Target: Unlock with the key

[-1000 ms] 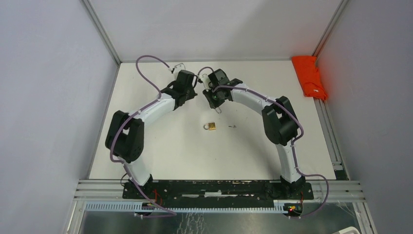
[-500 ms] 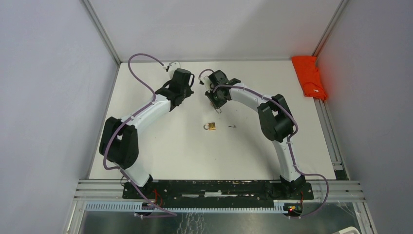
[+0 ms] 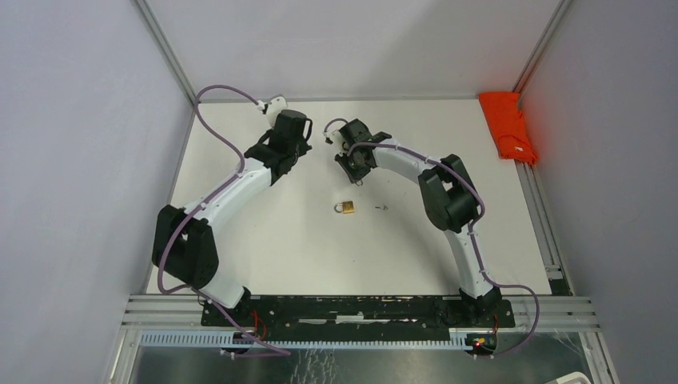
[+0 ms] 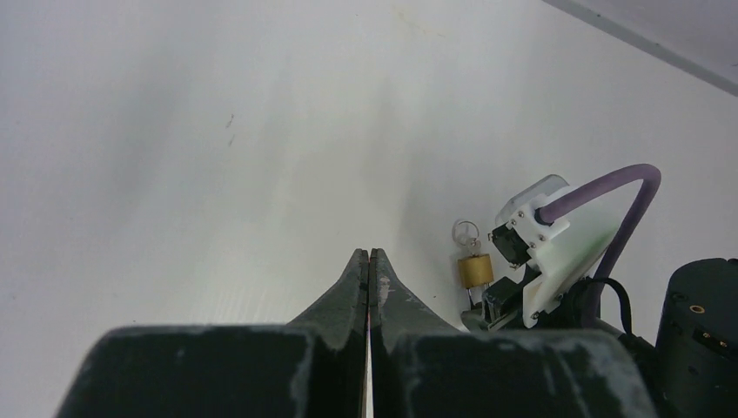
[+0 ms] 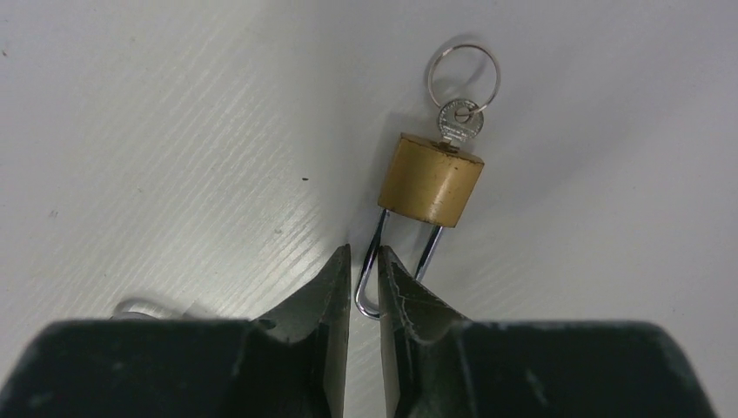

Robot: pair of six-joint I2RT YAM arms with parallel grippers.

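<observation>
I log left gripper [image 4: 369, 261] pressed together on nothing, apart from the work; right gripper [image 5: 364, 261] straddles the shackle [image 5: 432, 251] of the padlock [image 5: 431, 178], key [image 5: 459, 119] seated in its body, so I plan: bring left across, open, grip the key bow squarely, twist without yanking.

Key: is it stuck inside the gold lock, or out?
In. The right wrist view shows the key pushed into the end of the brass padlock, only its head poking out.

I count two locks [image 5: 431, 190]; one key [image 5: 459, 120]; one ring [image 5: 428, 78]; one small shiny bit [image 3: 381, 207]; one red cloth [image 3: 508, 126].
</observation>
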